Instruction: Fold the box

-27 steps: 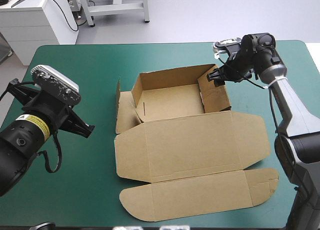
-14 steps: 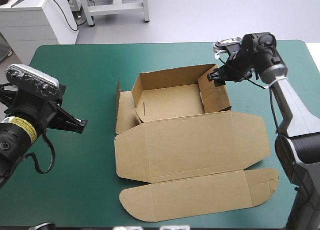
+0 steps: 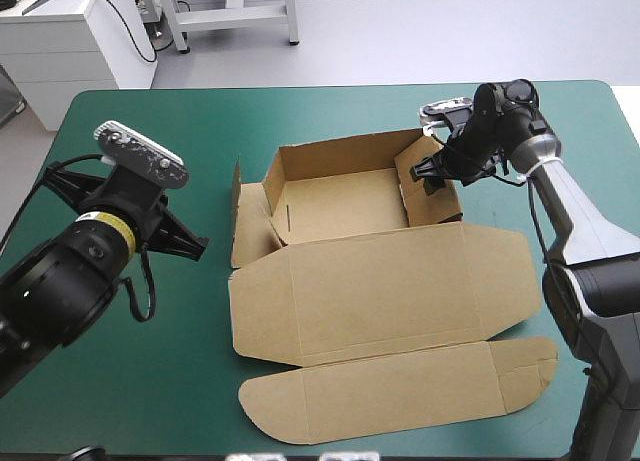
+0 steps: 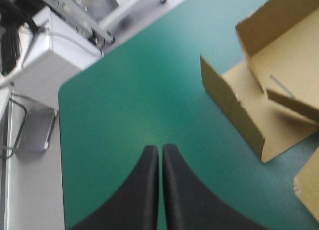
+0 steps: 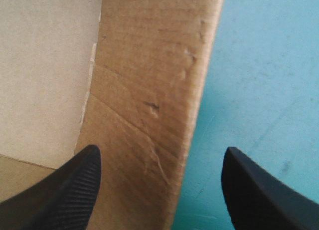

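Box (image 3: 370,281): walls raised far, lid laid flat near.
Right gripper (image 5: 159,151): held apart — right wall straddled.
Left gripper (image 4: 159,149): pressed together, left of box.

Bare teal-green cover (image 4: 129,90) ahead of left gripper (image 4: 160,149); box wall (image 5: 149,80) stands between jaws of right gripper (image 5: 159,157).

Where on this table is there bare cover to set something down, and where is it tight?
Free: the teal-green cover between the box and the far edge, and the near left corner beside the lid. The left side is bare but under the left gripper. Tight: the right strip, where the right gripper straddles the box's wall.
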